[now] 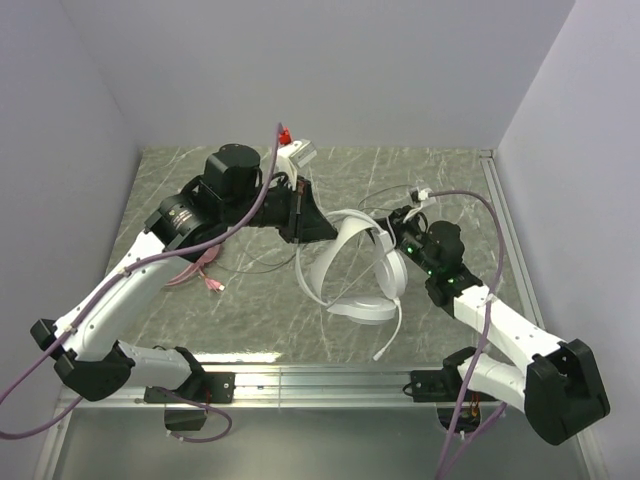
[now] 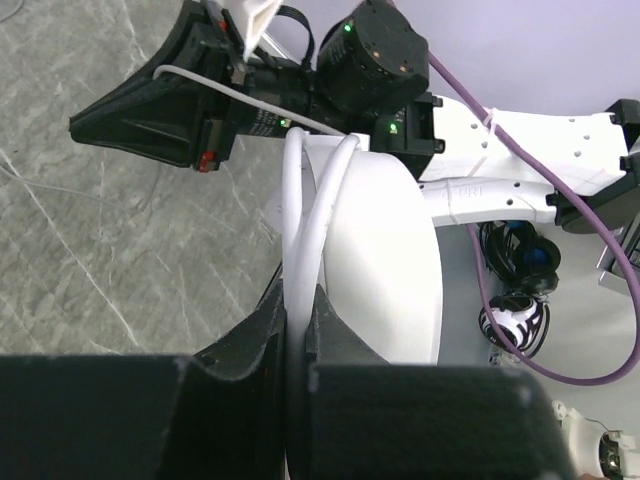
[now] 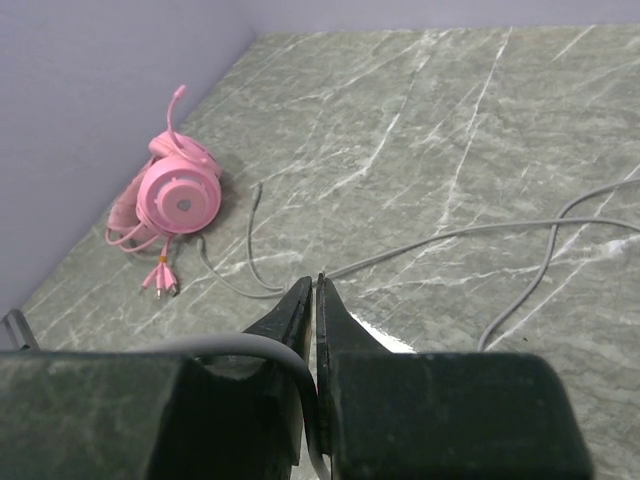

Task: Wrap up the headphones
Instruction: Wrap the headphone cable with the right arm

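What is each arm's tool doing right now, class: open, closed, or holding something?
Left tool: closed on the white headphones.
Right tool: closed on the thin cable.

One white headset (image 1: 352, 268), one pink headset (image 3: 180, 196), two arms (image 1: 110, 295) (image 1: 505, 330), one marbled table (image 1: 450, 180)

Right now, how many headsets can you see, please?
4. A white headset is held up mid-table in the left gripper; a pink headset lies on the table near the left wall. Two others visible off the table.
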`<state>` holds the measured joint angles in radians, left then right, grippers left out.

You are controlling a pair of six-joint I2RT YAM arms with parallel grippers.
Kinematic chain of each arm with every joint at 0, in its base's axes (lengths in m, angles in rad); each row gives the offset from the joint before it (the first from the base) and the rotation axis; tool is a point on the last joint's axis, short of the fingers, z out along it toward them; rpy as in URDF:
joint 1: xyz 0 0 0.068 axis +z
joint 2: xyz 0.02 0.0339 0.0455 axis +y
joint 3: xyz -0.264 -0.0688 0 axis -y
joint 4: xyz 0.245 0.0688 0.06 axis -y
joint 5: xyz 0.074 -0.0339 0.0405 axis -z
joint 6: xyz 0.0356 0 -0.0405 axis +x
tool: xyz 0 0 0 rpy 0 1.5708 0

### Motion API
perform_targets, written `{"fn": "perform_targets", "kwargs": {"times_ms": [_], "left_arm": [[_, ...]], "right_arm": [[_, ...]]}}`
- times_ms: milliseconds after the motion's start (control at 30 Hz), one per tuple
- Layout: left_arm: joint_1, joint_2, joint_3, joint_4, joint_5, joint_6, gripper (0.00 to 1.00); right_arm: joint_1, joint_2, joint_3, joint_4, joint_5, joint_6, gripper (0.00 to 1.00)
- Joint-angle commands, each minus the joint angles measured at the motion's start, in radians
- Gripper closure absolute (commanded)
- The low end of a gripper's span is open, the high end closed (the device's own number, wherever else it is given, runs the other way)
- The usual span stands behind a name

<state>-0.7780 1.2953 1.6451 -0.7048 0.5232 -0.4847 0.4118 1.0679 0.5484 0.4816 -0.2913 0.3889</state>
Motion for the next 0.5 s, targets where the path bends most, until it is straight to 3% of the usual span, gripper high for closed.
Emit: {"fn": "perform_targets", "kwargs": {"times_ms": [0,333,467], "left_arm": [[0.0,-0.027,-0.01,0.128,0.1,-0.057,1.0],[0.062,-0.018,-0.16,0.241,-0.087,-0.092,1.0],[0.068,0.012,-0.179,0.225,-0.21,-0.08,1.0]], "right_arm": [[-0.014,-0.045,-0.028,0.093,-0.008,0.027,0.89],[-0.004,-0.106,-0.056,0.15,-0.147,0.194,0.93],[-0.002,-0.125,-0.028,0.085,-0.151,0.209,0.94]]}}
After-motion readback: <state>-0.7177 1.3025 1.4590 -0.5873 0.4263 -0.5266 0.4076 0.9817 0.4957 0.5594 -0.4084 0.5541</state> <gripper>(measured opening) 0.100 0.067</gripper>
